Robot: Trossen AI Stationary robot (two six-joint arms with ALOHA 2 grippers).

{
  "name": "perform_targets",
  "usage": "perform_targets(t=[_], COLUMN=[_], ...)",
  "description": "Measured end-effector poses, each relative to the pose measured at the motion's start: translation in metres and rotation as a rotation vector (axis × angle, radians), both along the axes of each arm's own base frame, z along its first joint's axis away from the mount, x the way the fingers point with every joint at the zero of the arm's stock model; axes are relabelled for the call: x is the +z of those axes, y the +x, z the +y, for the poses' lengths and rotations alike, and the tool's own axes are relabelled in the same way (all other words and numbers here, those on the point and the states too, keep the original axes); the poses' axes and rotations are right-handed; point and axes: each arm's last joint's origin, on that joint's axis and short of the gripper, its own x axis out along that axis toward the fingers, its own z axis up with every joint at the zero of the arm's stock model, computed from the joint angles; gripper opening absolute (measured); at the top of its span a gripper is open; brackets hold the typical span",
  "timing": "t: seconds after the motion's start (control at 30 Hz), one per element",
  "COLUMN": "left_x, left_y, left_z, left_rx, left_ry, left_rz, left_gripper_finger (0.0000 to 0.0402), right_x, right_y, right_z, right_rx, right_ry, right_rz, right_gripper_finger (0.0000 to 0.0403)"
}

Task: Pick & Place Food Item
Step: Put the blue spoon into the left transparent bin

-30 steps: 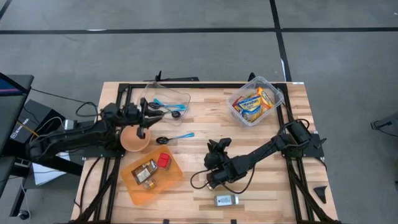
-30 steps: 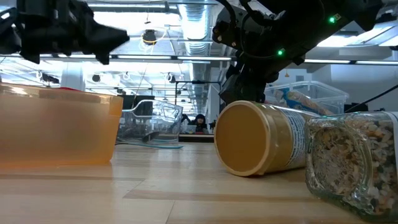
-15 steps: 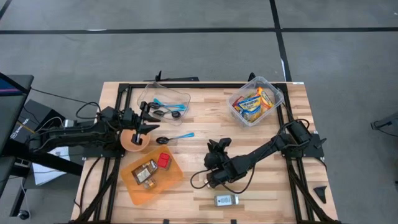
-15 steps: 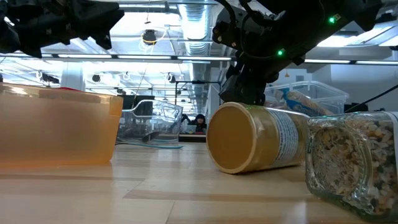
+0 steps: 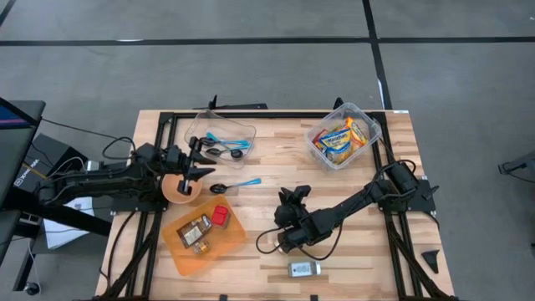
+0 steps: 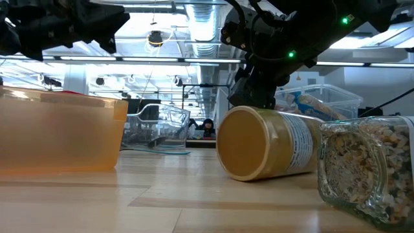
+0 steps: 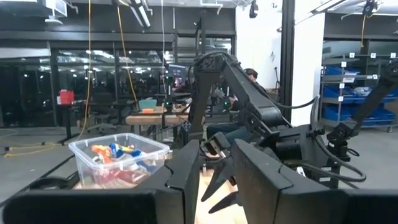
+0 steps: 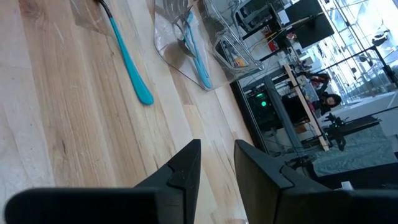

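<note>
A tan-lidded jar (image 6: pixel 259 152) lies on its side on the table, under my right arm, which hides it in the high view. My right gripper (image 5: pixel 291 199) stands over it, pointing at the far left. Its fingers (image 8: pixel 186 168) are a little apart, with nothing between them. A glass jar of grains (image 5: pixel 303 268) lies near the front edge. My left gripper (image 5: pixel 199 163) hangs above the orange bowl (image 5: pixel 177 192) at the left, narrowly open and empty (image 7: pixel 216 168). An orange tray (image 5: pixel 230 238) holds food packets. My right gripper stands just above the lying jar's side (image 6: pixel 284 116). Whether it touches the jar I cannot tell, because the dark arm hides that place. Nothing is between its fingers in the wrist view.
A clear tub of snack packs (image 5: pixel 343 138) stands at the far right. A clear tub of utensils (image 5: pixel 221 138) stands at the far left. A blue-handled spoon (image 5: pixel 236 184) lies between the bowl and my right gripper. Black frame rails run along both table sides.
My left gripper has tipped upward and swung slightly over the bowl, then kept still. The tan-lidded jar has rocked a little toward the table's left. My right arm has kept still.
</note>
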Motion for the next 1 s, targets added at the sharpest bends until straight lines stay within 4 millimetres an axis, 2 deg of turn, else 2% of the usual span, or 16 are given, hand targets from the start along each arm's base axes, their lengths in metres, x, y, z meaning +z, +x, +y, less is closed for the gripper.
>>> perform_targets(t=[0.2, 0.3, 0.5, 0.6, 0.73, 0.9, 1.0], left_x=[-0.001, 0.003, 0.042, 0.056, 0.048, 0.033, 0.027], left_y=[0.002, 0.007, 0.023, 0.031, 0.042, 0.053, 0.063], left_z=[-0.001, -0.002, -0.016, -0.024, -0.031, -0.032, -0.034], left_rx=[0.071, 0.126, 0.282, 0.362, 0.39, 0.396, 0.367], left_ry=[-0.014, -0.009, 0.087, 0.126, 0.144, -0.019, -0.09], left_rz=[0.008, 0.094, 0.442, 0.545, 0.694, 0.917, 0.945], left_gripper_finger=[0.0091, 0.0091, 0.0091, 0.009, 0.0082, 0.0059, 0.0044], right_x=[0.0, 0.0, -0.006, -0.013, -0.02, -0.03, -0.034], right_y=[0.0, -0.001, -0.016, -0.028, -0.038, -0.045, -0.049], right_z=[0.0, 0.0, -0.007, -0.014, -0.028, -0.046, -0.06], right_rx=[-0.01, -0.017, -0.085, -0.141, -0.223, -0.325, -0.383], right_ry=[0.017, 0.024, 0.078, 0.085, 0.088, 0.124, 0.13], right_rz=[-0.025, -0.033, -0.002, -0.005, -0.031, -0.116, -0.132], right_gripper_finger=[0.0092, 0.0092, 0.0092, 0.0092, 0.0092, 0.0092, 0.0092])
